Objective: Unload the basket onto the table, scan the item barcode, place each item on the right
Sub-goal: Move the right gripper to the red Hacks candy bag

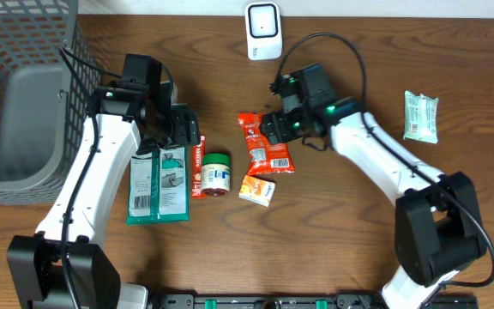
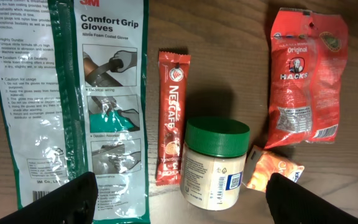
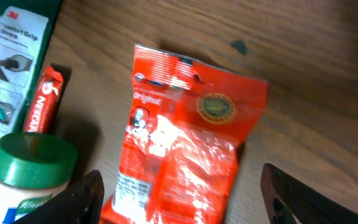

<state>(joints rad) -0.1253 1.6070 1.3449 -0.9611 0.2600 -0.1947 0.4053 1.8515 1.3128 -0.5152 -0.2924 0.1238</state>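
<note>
A red Hacks candy bag [image 1: 268, 150] [image 3: 185, 130] [image 2: 306, 74] lies flat on the wooden table. My right gripper [image 1: 274, 127] [image 3: 185, 199] hangs just above its upper end, open, with the bag between the spread fingers and not gripped. The white barcode scanner [image 1: 263, 31] stands at the table's back edge. My left gripper [image 1: 181, 130] [image 2: 180, 202] is open above a green-lidded jar [image 1: 216, 174] [image 2: 215, 165], holding nothing. The jar's barcode faces the left wrist view.
A 3M gloves pack [image 1: 159, 184] [image 2: 73, 93], a red Nescafe stick [image 1: 199, 163] [image 2: 173, 118] and a small orange packet [image 1: 257, 190] [image 2: 272, 171] lie around the jar. A grey mesh basket [image 1: 24, 94] stands far left. A green-white packet [image 1: 420, 116] lies far right.
</note>
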